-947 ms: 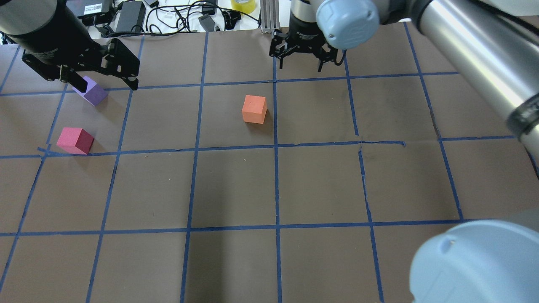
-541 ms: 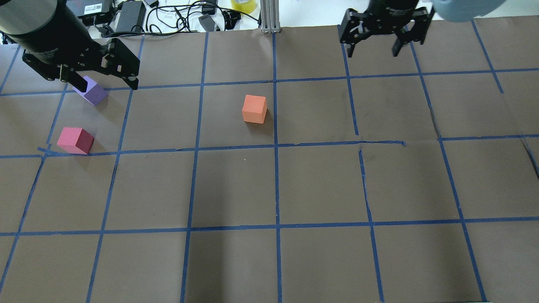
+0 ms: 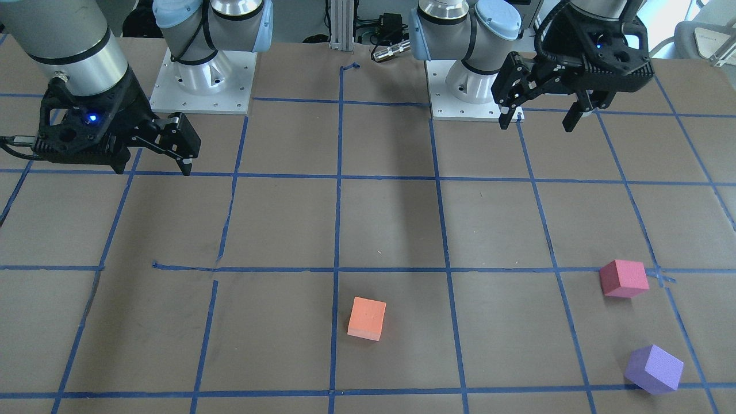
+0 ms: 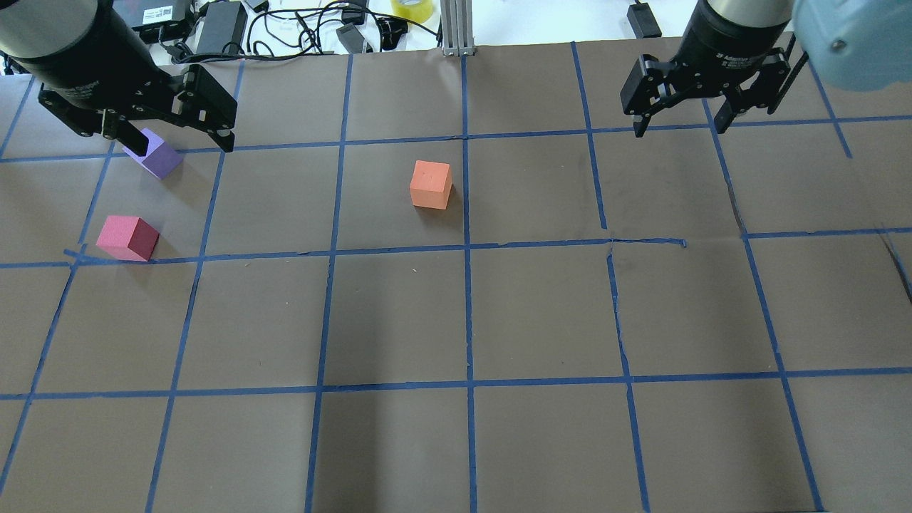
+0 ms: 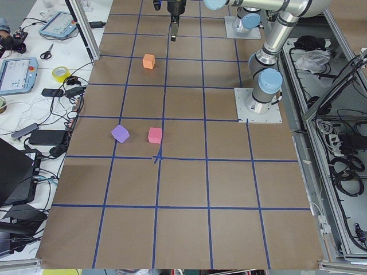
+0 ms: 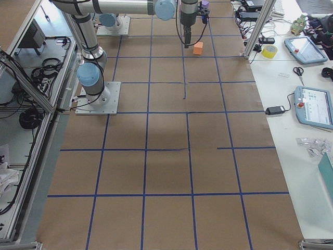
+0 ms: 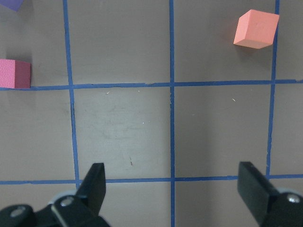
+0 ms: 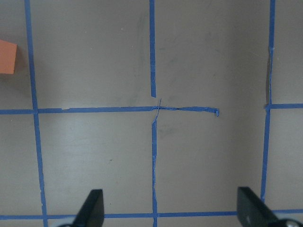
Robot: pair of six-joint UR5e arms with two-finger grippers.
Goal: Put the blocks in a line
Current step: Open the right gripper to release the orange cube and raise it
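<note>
Starting on the robot's side of the surface: finding the left pincer hung high, jaws well apart and nothing between them, and the right pincer likewise spread and empty, further toward the right edge than any block. No line yet, by the look of it. Moving outward: meeting the pinkish red block first, toward the left edge. Then the orange block, well apart from the other two. Last the lavender block, closest to the far edge and near the red one. Now for the trouble. Could clip the neighbour and slide it off by coming down on red or lavender with jaws that wide. Must swivel the pincer first for lavender, sitting skewed to the tape grid; skip that and end up pinching corners, with light foam probably twisting or popping free. Could shove a cube instead of straddling it by landing off-centre. Might squash the foam by squeezing hard, then see it spring crooked on release. Would invite a clash by sending both arms toward one row. Looks touchiest out by the far edge, reaching for lavender.
</note>
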